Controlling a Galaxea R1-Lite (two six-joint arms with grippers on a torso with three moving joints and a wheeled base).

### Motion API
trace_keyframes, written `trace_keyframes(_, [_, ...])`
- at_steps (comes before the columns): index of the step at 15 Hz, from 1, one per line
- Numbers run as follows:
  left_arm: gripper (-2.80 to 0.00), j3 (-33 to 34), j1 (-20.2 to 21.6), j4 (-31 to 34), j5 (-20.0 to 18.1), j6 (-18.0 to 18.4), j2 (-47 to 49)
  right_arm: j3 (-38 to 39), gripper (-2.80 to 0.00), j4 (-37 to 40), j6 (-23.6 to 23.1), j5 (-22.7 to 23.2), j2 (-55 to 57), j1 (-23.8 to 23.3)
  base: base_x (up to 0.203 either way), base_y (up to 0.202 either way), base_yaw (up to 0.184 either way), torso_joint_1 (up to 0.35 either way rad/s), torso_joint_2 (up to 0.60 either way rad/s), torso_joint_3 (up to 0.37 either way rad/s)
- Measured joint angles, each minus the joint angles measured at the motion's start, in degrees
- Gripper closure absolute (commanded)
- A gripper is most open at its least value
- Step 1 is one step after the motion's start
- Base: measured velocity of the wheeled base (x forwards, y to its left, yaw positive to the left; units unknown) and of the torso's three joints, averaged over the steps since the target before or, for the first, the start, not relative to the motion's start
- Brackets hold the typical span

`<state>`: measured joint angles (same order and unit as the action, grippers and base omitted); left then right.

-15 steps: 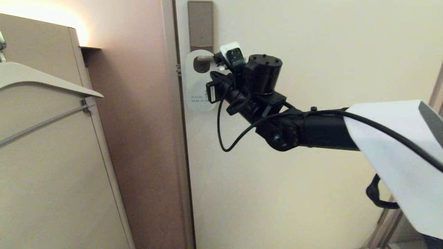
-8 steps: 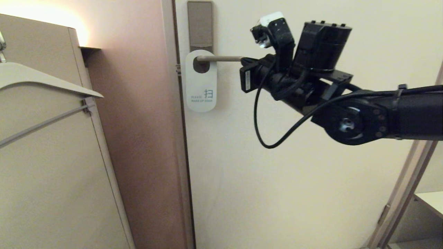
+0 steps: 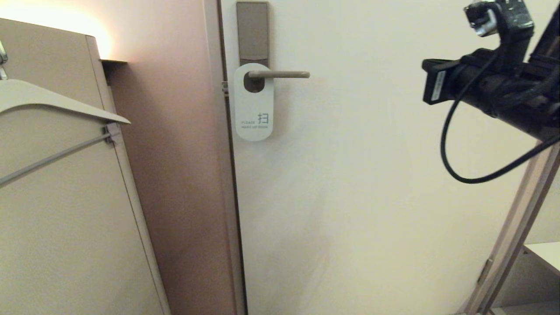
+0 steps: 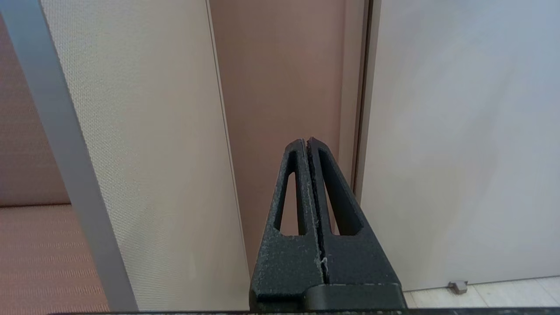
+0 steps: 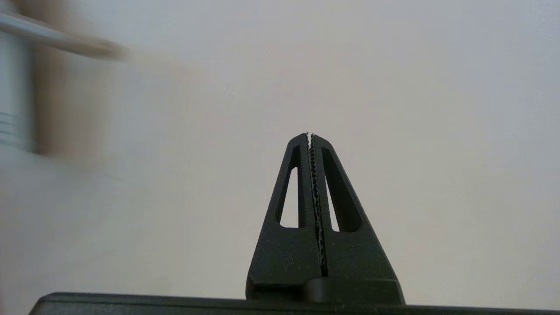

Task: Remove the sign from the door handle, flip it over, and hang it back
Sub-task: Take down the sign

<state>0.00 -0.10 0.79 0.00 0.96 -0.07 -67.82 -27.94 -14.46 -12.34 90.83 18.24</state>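
Note:
The sign (image 3: 253, 109) hangs on the door handle (image 3: 280, 74) by its oval hole, pale side out, reading "PLEASE MAKE UP ROOM". The handle juts to the right from a tall lock plate (image 3: 252, 33) on the cream door. My right arm (image 3: 494, 87) is at the upper right of the head view, well away from the handle. The right gripper (image 5: 309, 135) is shut and empty, facing the bare door. In its wrist view the handle (image 5: 65, 41) shows blurred at one side. My left gripper (image 4: 306, 141) is shut, empty and parked low, pointing at the door frame.
A pale clothes hanger (image 3: 57, 103) with a grey bar hangs on the beige cabinet (image 3: 65, 218) at the left. The brown door jamb (image 3: 183, 175) runs between cabinet and door. A slanted post (image 3: 512, 236) and a shelf (image 3: 544, 253) stand at the lower right.
My right arm has drawn back from the handle, moving right and upward across the head view. The sign stays hanging on the handle. The left arm has not moved.

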Motion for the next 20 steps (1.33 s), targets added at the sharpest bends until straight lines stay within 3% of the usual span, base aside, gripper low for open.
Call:
trace_keyframes(4, [0.00, 0.00, 0.00, 0.00, 0.00, -0.01, 0.00, 15.10, 0.00, 0.08, 0.24, 0.48, -12.31, -7.32, 0.000, 0.000, 0.000, 0.000, 0.00, 0.000])
trace_keyframes(13, [0.00, 0.00, 0.00, 0.02, 0.00, 0.00, 0.00, 60.30, 0.00, 0.15, 3.87, 7.48, -48.01, -13.14, 0.000, 0.000, 0.000, 0.000, 0.00, 0.000])
trace_keyframes(15, [0.00, 0.00, 0.00, 0.00, -0.01, -0.01, 0.00, 65.37, 0.00, 1.51, 5.00, 8.72, -54.57, -14.16, 0.000, 0.000, 0.000, 0.000, 0.00, 0.000])
trace_keyframes(20, [0.00, 0.00, 0.00, 0.00, 0.00, 0.00, 0.00, 67.75, 0.00, 12.20, 6.83, 14.92, -66.72, -18.62, 0.000, 0.000, 0.000, 0.000, 0.00, 0.000])
